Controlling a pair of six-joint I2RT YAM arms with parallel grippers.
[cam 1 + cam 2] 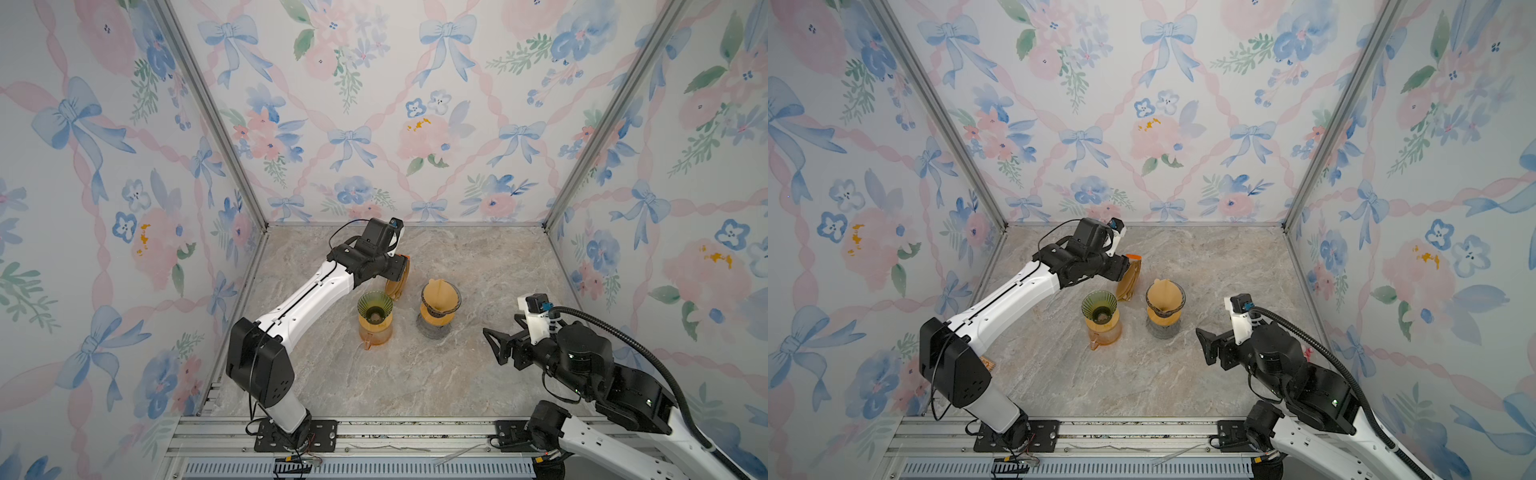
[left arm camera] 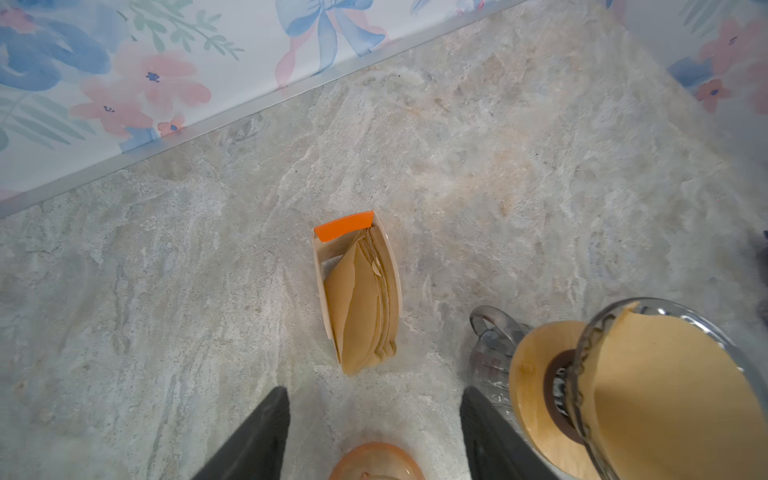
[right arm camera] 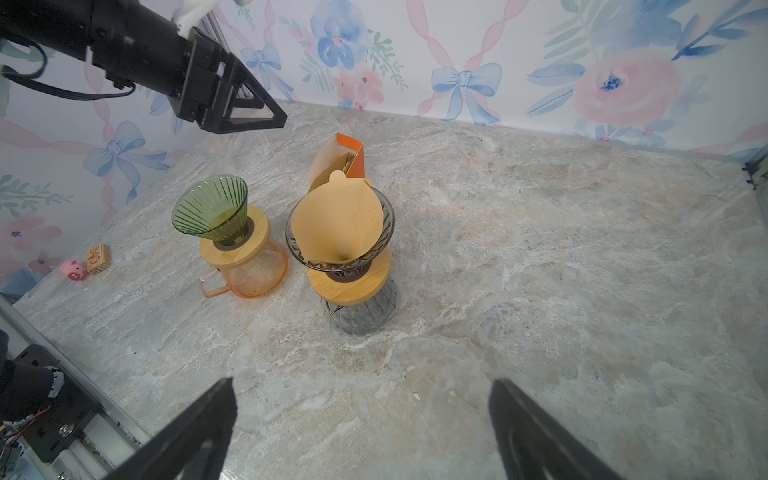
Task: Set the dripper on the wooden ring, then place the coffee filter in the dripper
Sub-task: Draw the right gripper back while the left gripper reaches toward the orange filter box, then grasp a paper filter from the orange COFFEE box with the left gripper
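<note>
Far left, by the wall: a pink pig toy (image 3: 72, 269) and a small striped block (image 3: 97, 258) on the counter (image 1: 415, 374), well apart from both sets of fingers.

The left fingers (image 2: 257, 436) hang above the counter, parted, with nothing between them and touching nothing. Just beyond their tips, in line with the gap, stands the orange-tabbed filter box (image 2: 345, 226). A stack of brown coffee filters (image 2: 357, 307) stands upright inside it.

Below the base of those fingers is the green dripper (image 1: 375, 305) on its orange carafe (image 1: 376, 334), its ribbed cone bare.

Just outside one left finger is the smoked glass dripper (image 3: 383, 241) on a grey carafe (image 3: 361, 316). One filter (image 3: 338, 220) sits in it, opened as a cone, with its tab above the rim.

The right fingers (image 3: 199, 428) are spread wide and empty. They point toward both drippers from well short of them.
</note>
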